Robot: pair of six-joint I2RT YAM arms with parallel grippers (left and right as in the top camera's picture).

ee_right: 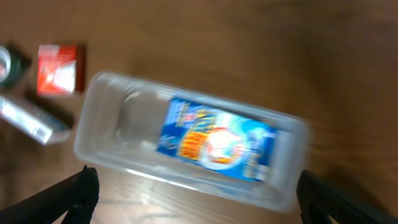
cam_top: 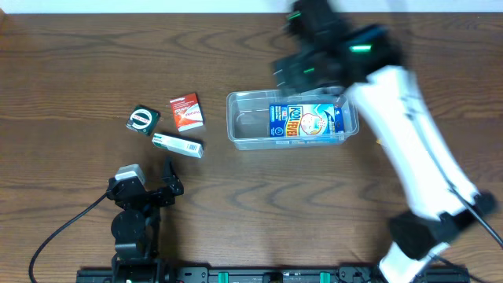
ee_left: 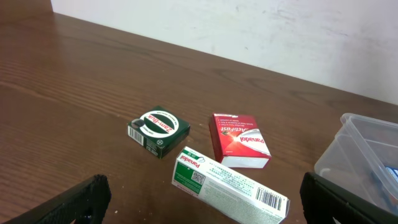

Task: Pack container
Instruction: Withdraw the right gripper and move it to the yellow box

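Note:
The container [cam_top: 247, 122] is a clear plastic tub at the table's middle, with a blue box [cam_top: 306, 122] lying flat inside it. My right gripper [cam_top: 305, 72] hovers blurred over the tub's far side. In the right wrist view it [ee_right: 200, 190] is open above the container [ee_right: 112, 127] and the blue box [ee_right: 214, 140]. My left gripper [cam_top: 168, 179] is open and empty near the front left. Just beyond it [ee_left: 202, 202] lie a white and green long box [ee_left: 230, 183], a red box [ee_left: 241, 140] and a dark green box [ee_left: 158, 129].
Left of the tub, the red box [cam_top: 187, 111], dark green box [cam_top: 144, 119] and long white box [cam_top: 178, 145] lie close together. The container's corner [ee_left: 364, 146] shows at the right edge of the left wrist view. The right arm's white link [cam_top: 409, 141] crosses the table's right side.

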